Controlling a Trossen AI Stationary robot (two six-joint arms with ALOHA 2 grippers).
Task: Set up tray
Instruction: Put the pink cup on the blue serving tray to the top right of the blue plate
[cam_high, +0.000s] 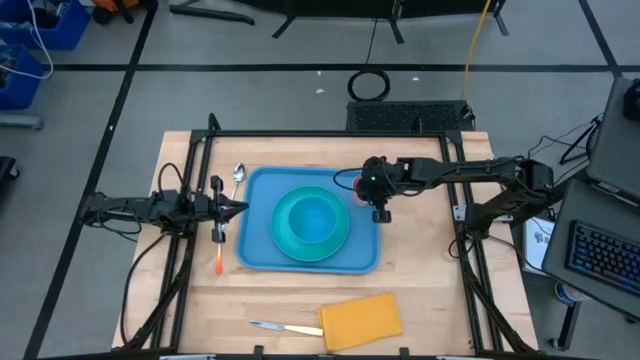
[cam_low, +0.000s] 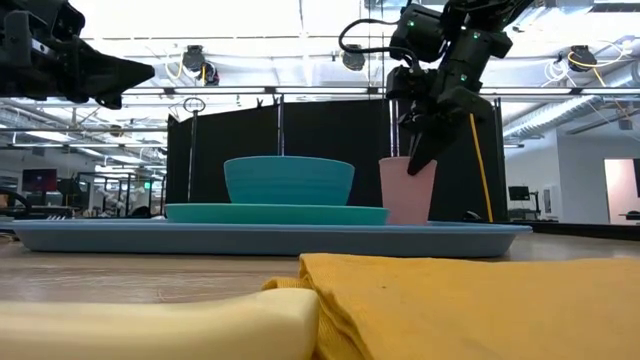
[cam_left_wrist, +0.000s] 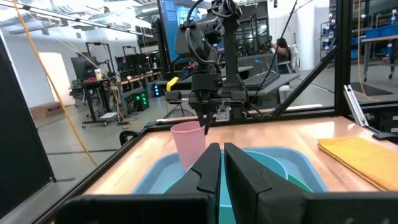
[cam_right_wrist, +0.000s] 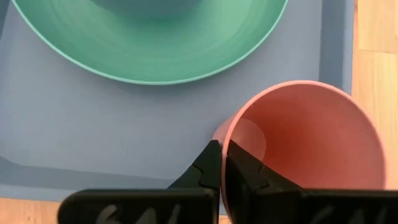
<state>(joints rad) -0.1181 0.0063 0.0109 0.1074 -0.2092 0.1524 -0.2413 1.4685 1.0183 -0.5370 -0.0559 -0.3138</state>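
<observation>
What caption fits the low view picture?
Right gripper shut on the pink cup rim, beside bowl and plate on the blue tray.

One camera looks straight down on my table (cam_high: 420, 300); another sits level at its edge. My wrist cameras look past each claw; my right one, very close, shares the pink cup (cam_right_wrist: 311, 143) with both.

A long blue tray (cam_low: 270, 239) spans the middle of the frame, carrying a turquoise plate (cam_low: 276, 213) with a bowl (cam_low: 288, 180) on it. Right of centre, a dark gripper (cam_low: 421, 152) pinches a pink cup's (cam_low: 407, 192) rim. Yellow cloth (cam_low: 470, 305) fills the lower right.
</observation>
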